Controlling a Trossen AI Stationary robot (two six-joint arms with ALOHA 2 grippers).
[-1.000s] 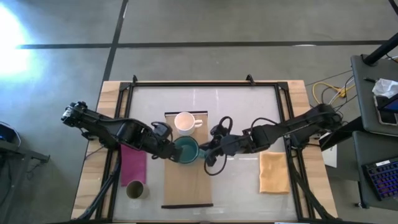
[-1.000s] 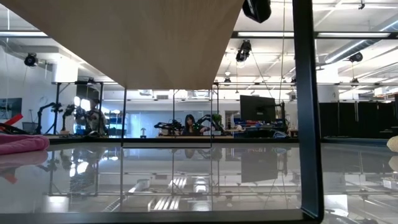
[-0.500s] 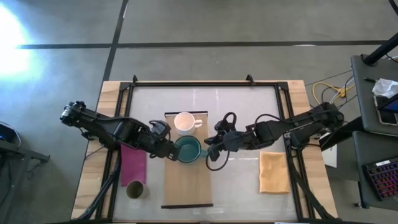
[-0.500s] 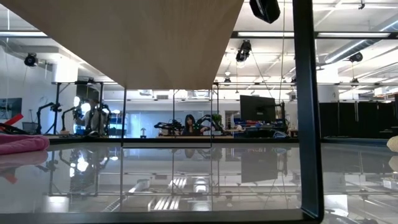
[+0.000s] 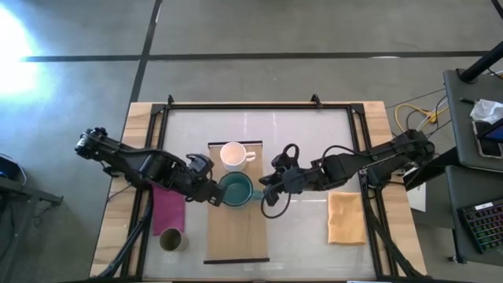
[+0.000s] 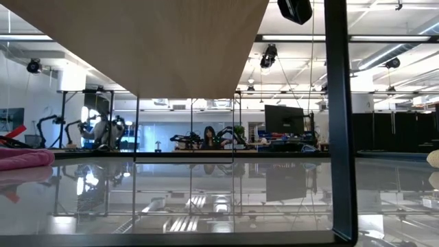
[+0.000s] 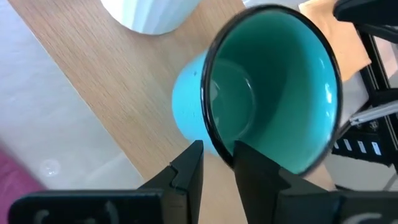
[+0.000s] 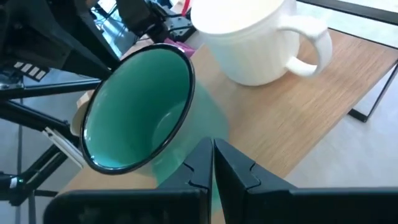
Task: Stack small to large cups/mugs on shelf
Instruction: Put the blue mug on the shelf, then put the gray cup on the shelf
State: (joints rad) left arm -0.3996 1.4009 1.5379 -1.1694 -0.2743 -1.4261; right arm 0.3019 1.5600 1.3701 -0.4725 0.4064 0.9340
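The teal mug (image 5: 236, 189) stands on the light-wood shelf board (image 5: 236, 236), mouth up. Just behind it stands the white mug (image 5: 233, 155), its handle toward the table's right. My left gripper (image 5: 213, 193) is at the teal mug's left rim and is part open around it. My right gripper (image 5: 262, 192) is at the mug's right side, fingers nearly together. The small olive-brown cup (image 5: 171, 240) stands off the board, near the table's near left corner. My left gripper straddles the teal mug's wall at the left rim (image 7: 219, 151), one finger (image 7: 250, 167) inside and the other outside. It comes slanting down from the table's left. The mug's base rests on the board. My right gripper is shut at the teal mug's right side (image 8: 186, 163), coming from the table's right. Its own fingers (image 8: 200, 163) hide the part they hold.
A pink cloth (image 5: 167, 209) lies left of the board, beside the olive cup. A tan cloth (image 5: 346, 218) lies to the right. A dark frame (image 5: 259, 104) runs round the glass table top. The near half of the board is bare.
My right gripper has shifted a little toward the table's far edge beside the teal mug. The mug has stayed on the board, and the left gripper has stayed part open around the rim.
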